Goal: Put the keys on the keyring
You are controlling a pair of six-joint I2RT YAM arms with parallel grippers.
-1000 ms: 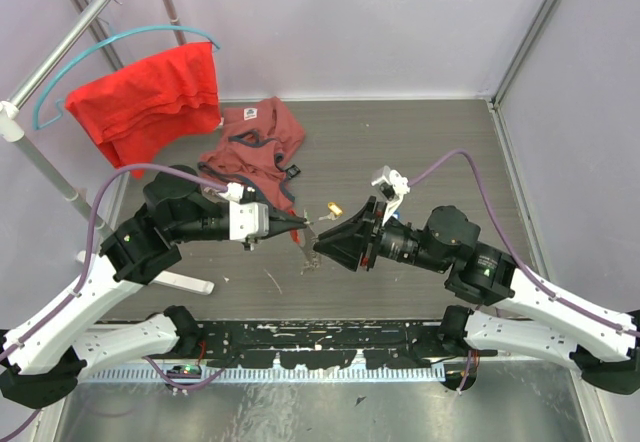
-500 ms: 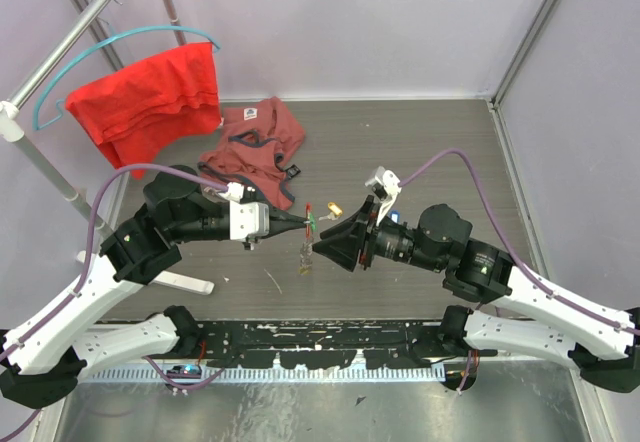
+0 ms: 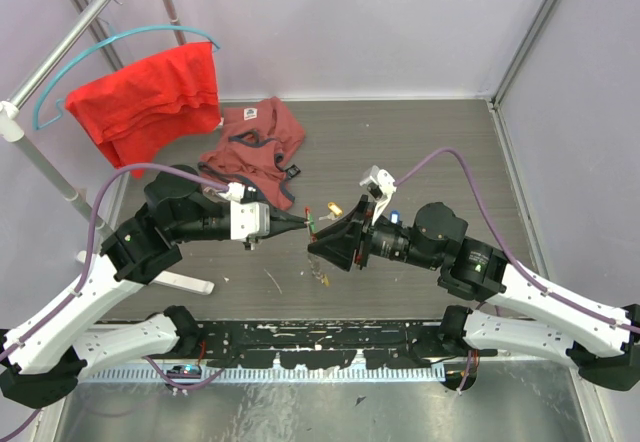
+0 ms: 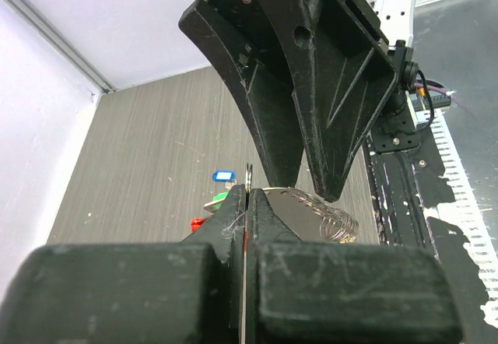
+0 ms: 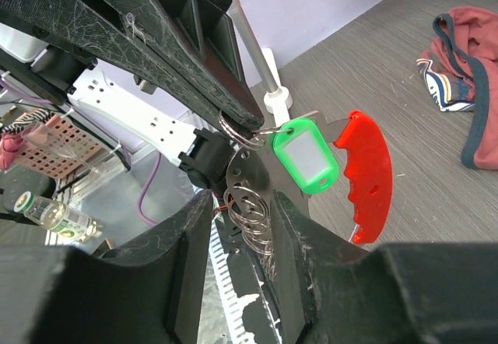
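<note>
Possibly the right jaws, half-open around the keyring [image 5: 366, 169], leave it in the left jaws' tight pinch.

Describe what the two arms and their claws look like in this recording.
The left arm and right arm share white link shells with black joints and black motor housings. A purple cable loops along each. The left claw and right claw are black, scuffed and tapering to narrow tips.
</note>
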